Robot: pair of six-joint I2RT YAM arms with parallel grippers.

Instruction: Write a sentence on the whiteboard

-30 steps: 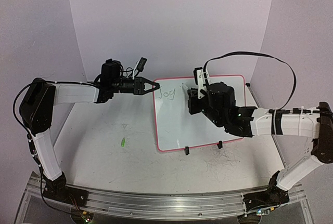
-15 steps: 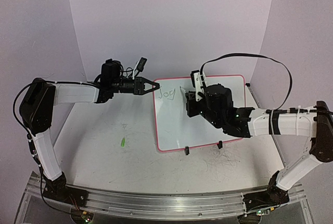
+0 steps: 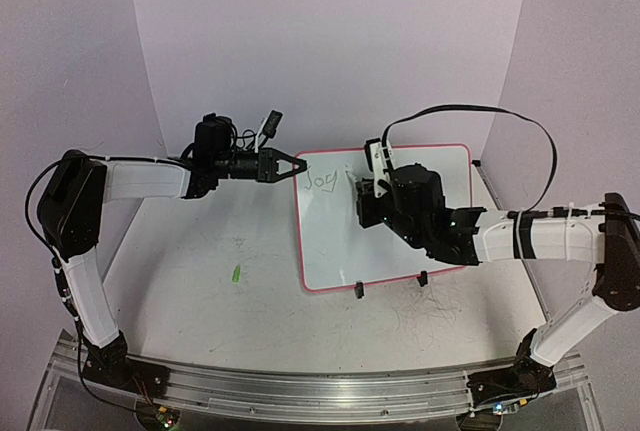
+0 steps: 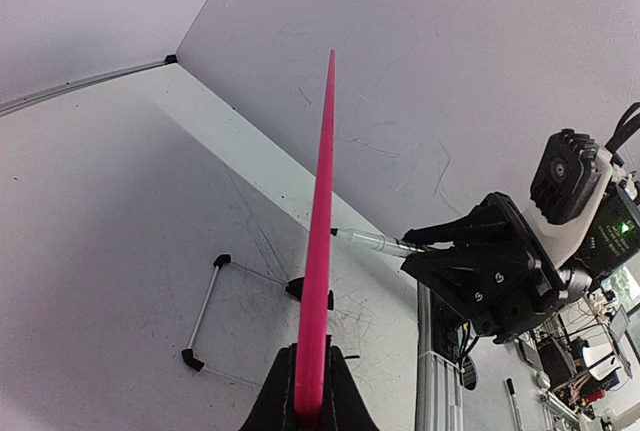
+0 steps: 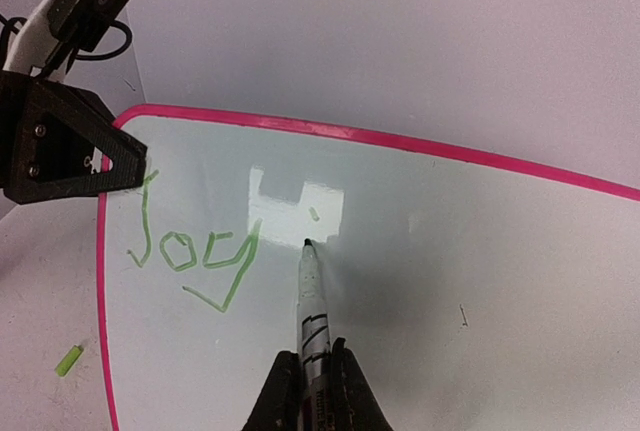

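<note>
- The whiteboard (image 3: 340, 241) is on the far half of the desk (image 3: 200, 281), a little right of the middle. Its two black feet (image 3: 358, 291) are on its near edge.
- The left claw (image 3: 298, 166) is closed on the pink rim at the board's far left corner. In the left wrist view the rim (image 4: 320, 251) is seen edge-on and goes straight up from between the fingers.
- The right claw (image 3: 365, 196) is over the far part of the board and is closed on a pen (image 5: 312, 301). The pen points away from the arm.
- The pen tip is at the board surface, just to the right of the written word. I cannot tell whether it really touches.
- Of the sentence (image 5: 190, 246) only "Joy" is there, in thin green letters, near the far left corner of the board. A small green dot is just above the pen tip.
- A small green cap (image 3: 237, 274) lies on the desk to the left of the board, well apart from it.
- Grey scribbles mark the desk near the board's near edge.
</note>
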